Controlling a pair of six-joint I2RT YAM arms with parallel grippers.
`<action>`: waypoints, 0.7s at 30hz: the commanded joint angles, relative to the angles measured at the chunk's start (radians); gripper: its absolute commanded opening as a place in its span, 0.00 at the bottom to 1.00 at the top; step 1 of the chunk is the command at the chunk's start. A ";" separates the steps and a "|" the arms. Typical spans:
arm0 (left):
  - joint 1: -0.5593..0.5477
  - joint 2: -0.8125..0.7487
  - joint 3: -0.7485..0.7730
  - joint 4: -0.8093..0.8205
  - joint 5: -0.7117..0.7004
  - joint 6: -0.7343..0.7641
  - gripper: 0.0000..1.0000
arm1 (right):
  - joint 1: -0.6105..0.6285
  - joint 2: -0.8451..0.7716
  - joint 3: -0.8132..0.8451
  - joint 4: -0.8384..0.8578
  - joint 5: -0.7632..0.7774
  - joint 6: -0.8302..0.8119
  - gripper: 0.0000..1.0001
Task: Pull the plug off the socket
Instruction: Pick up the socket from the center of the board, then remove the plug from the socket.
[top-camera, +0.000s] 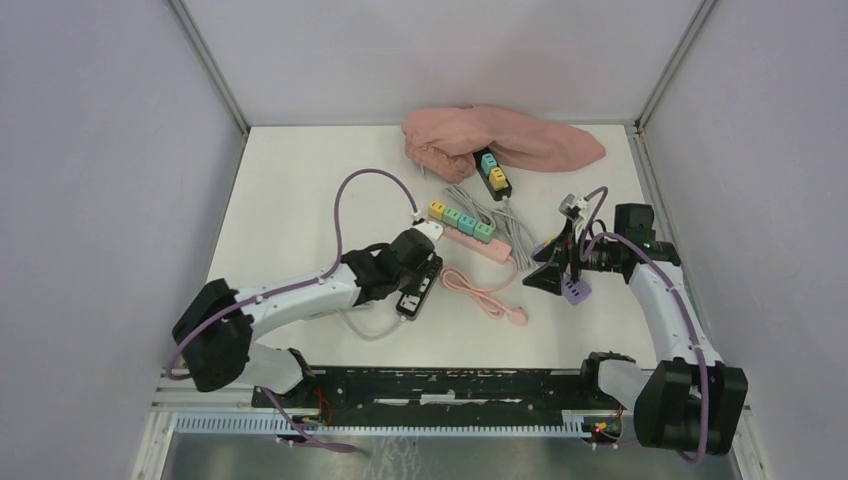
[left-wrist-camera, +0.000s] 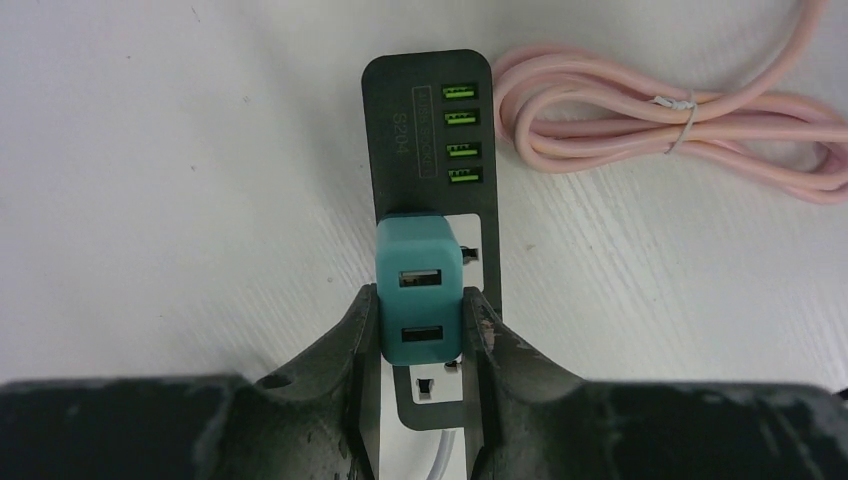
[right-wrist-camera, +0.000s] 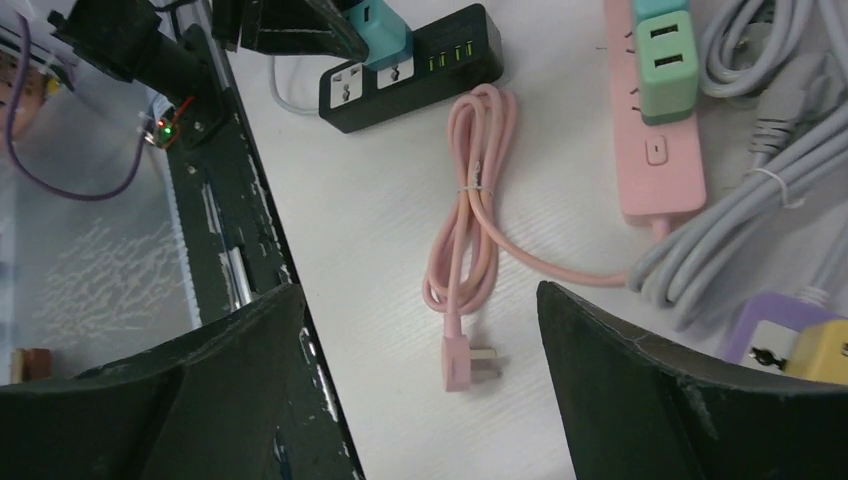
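1. Left gripper (left-wrist-camera: 420, 322) is clamped on the teal plug (left-wrist-camera: 420, 268). The plug looks seated in the black strip (left-wrist-camera: 425, 100), toward its 6 o'clock end in the wrist view.
2. Grasp done, pull-off not yet.
3. Right gripper (right-wrist-camera: 418, 290) is wide open, holding nothing, at the table's 3 o'clock side.
4. Count: 4 strips, including a second black strip (top-camera: 492, 176), a pink strip (top-camera: 480, 243) and a purple strip (top-camera: 575, 291). 1 cloth (top-camera: 530, 140) at 12 o'clock.

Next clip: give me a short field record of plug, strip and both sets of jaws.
target: teal plug, seated in black power strip
left jaws: shut on teal plug's sides
right jaws: open, empty, over pink cord
task status: plug not yet pulled out
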 joint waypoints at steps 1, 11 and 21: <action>-0.003 -0.221 -0.126 0.247 0.058 0.066 0.03 | 0.074 0.049 -0.043 0.386 -0.017 0.476 0.92; -0.050 -0.340 -0.266 0.673 0.073 -0.080 0.03 | 0.192 0.107 -0.133 0.850 0.152 1.026 0.92; -0.198 -0.207 -0.143 0.676 -0.275 -0.361 0.03 | 0.254 0.081 -0.166 0.915 0.250 1.135 0.93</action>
